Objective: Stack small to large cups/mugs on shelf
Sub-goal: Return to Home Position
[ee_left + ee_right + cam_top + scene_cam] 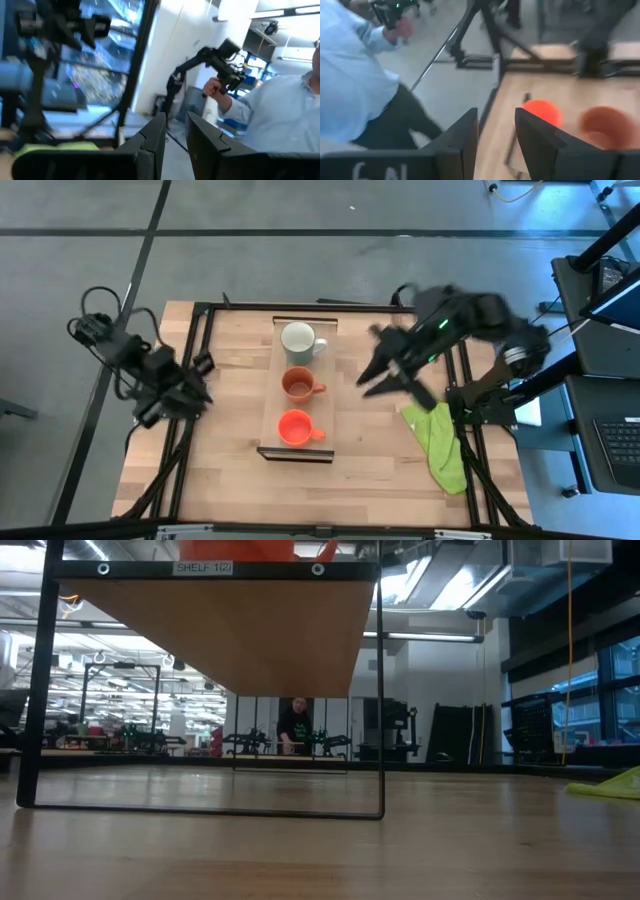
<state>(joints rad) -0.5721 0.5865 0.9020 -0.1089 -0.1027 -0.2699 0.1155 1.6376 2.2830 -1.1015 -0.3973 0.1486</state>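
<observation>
grey-green mug (298, 339), brownish-orange mug (297, 384) and orange-red mug (294, 427) line the shelf (272, 370) as the right gripper (363, 388) hangs spread beside it, left gripper (203, 383) slightly parted opposite.

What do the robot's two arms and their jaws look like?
Both arms are black and jointed. The left arm carries looped black cables at its rear. The right arm shows a small green light. Each pair of jaws is dark, flat and angular; white marks stand on the housing behind the right arm's jaws.
</observation>
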